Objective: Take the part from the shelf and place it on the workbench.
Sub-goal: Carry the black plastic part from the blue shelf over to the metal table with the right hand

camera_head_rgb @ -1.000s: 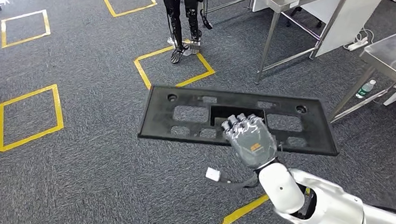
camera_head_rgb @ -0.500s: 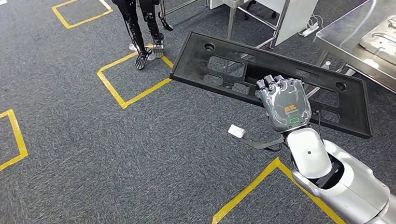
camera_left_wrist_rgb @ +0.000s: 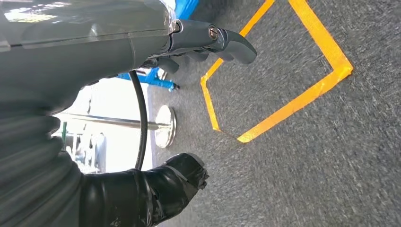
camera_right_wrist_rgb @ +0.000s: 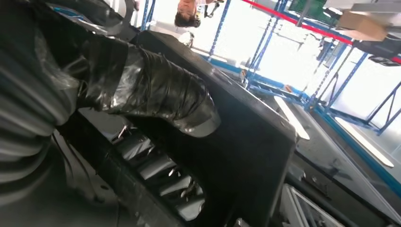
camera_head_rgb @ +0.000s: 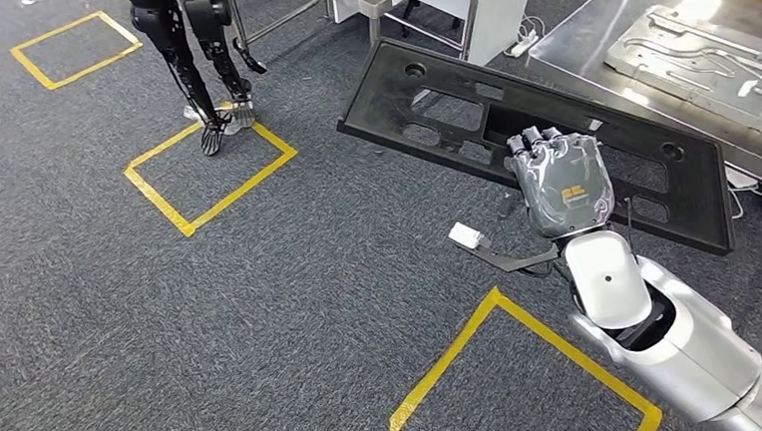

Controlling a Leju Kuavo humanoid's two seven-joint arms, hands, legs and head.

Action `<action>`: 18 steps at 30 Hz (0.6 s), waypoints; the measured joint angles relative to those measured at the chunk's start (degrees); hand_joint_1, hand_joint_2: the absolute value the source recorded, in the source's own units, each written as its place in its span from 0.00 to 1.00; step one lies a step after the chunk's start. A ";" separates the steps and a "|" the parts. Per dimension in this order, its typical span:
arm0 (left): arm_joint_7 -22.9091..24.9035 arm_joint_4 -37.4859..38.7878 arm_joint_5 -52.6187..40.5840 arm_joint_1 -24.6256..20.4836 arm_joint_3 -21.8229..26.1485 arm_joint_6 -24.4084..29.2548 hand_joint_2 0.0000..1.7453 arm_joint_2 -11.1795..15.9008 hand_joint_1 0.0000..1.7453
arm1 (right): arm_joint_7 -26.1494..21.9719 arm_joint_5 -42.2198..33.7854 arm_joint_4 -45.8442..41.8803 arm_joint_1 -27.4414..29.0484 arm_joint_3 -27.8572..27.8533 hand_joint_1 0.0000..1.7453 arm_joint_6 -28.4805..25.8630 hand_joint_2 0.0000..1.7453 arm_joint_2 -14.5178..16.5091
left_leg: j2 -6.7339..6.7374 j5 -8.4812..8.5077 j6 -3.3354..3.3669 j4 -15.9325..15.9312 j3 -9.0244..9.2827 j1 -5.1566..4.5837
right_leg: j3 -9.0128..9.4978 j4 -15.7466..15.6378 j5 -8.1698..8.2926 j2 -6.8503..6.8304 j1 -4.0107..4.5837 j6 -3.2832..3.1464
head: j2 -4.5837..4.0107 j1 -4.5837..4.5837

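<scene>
The black part (camera_head_rgb: pixel 542 136) is gripped along its near edge by the right hand (camera_head_rgb: pixel 560 183), fingertips hidden under it; the left hand (camera_left_wrist_rgb: pixel 156 47) grips nothing, fingers partly hidden behind one another.

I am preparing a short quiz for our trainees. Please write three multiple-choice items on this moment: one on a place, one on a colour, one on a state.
1. Where is the black part?
A. on the floor
B. in the air, held by the right hand
C. flat on the workbench

2. What colour are the taped squares on the floor?
A. yellow
B. red
C. white

3. What does the left hand hold?
A. the black part
B. a bottle
C. nothing

Answers:
1 B, the right hand grips its near edge beside the workbench.
2 A, the tape is plainly yellow.
3 C, it hangs over bare carpet.
</scene>
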 joint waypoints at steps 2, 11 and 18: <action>0.05 0.02 0.01 -0.05 0.00 0.00 1.00 0.02 0.00 | -0.08 0.00 -0.03 -0.04 -0.13 1.00 0.07 1.00 0.01 | -2.04 -1.96 -0.38 2.66 -0.93 0.21 | 0.38 -0.50 0.14 1.19 -0.33 -0.72 | -0.01 -0.02; 0.75 0.69 0.80 0.03 0.01 0.61 1.00 0.10 0.00 | -1.18 0.00 -0.13 0.49 -0.41 1.00 0.16 1.00 0.09 | -8.61 1.30 0.01 4.00 -4.14 0.52 | 0.48 0.45 -0.56 7.55 -0.39 -0.59 | 0.00 -0.03; 1.43 1.06 1.17 -0.26 -0.07 1.23 1.00 -0.11 0.00 | -1.77 0.00 -0.12 0.69 -1.16 1.00 1.26 1.00 -1.14 | -6.81 2.03 2.08 0.47 -2.27 0.45 | -2.25 4.99 -2.95 5.76 -0.67 1.65 | 0.01 0.12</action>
